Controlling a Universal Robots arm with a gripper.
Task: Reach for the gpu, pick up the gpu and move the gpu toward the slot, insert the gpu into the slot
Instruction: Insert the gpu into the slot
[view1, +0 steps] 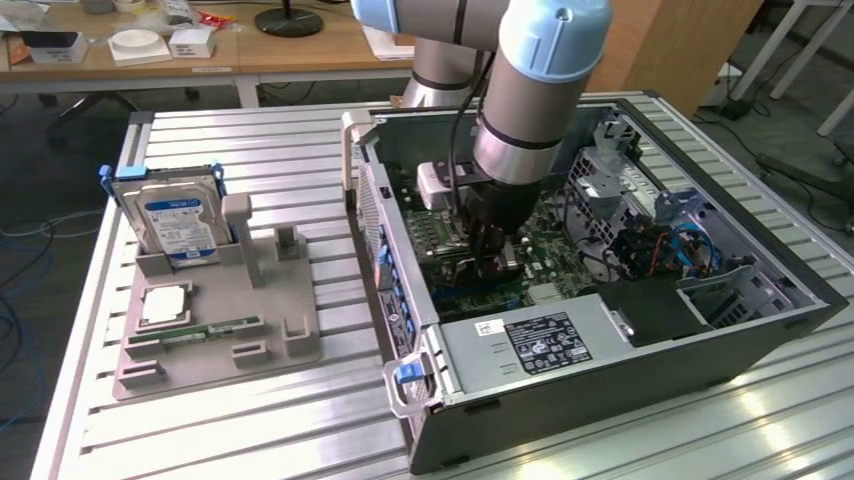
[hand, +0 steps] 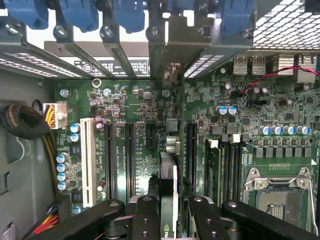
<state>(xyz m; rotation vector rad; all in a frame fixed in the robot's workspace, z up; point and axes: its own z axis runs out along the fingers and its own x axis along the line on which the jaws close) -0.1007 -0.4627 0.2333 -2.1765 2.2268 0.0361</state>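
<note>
- Black fingers (hand: 145, 220) of the gripper (hand: 167, 220) sit closest to the wrist camera, clenched on the gpu (hand: 168, 172), which is seen edge-on.
- Held upright, the gpu stands over the green motherboard (hand: 210, 107), among its long black slots (hand: 129, 155).
- Outside, the arm (view1: 534, 90) reaches down into the open computer case (view1: 747, 330).
- Well apart, a hard drive (view1: 178, 220) stands in a grey holder (view1: 267, 300) near the table's (view1: 240, 430) edge on the exterior view's left.
</note>
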